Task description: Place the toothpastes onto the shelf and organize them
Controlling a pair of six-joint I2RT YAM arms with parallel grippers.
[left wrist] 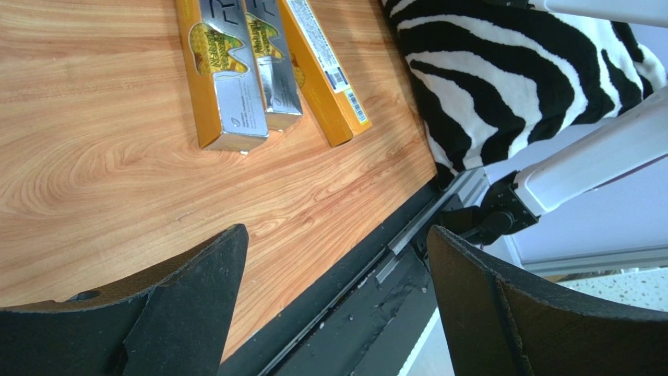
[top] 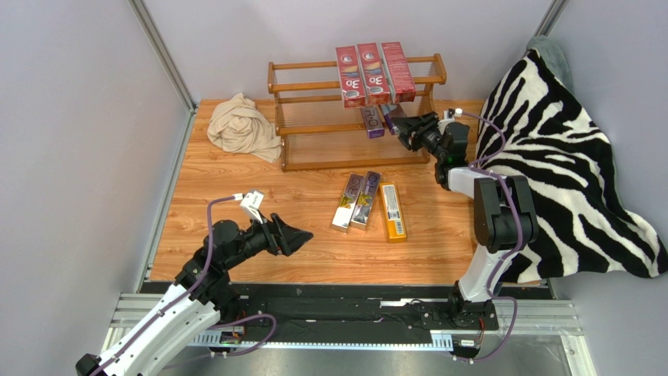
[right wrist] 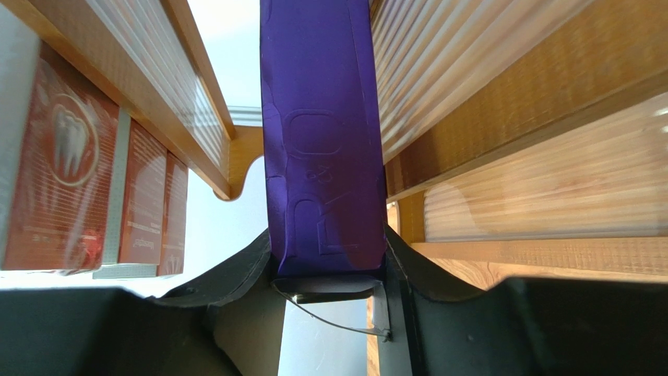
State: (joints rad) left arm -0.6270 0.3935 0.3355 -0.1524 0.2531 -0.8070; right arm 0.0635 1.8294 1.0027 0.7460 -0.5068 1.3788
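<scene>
Grip on the purple carton (right wrist: 321, 133) is endwise, right tool (right wrist: 325, 262) clamped, presumably so it can slide between the shelf (top: 314, 86) rails below the red cartons (top: 375, 74); left tool (left wrist: 335, 235) gapes above the table (left wrist: 117, 157).

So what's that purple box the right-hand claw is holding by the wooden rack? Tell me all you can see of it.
It is a long, narrow purple box, glossy card by the look of it, with faint embossed outlines along its face. The right gripper clamps its near end between two black fingers, and the end flap there looks slightly ajar. The box points away into the wooden shelf, between its rails. Whether it rests on a slat cannot be told.
</scene>
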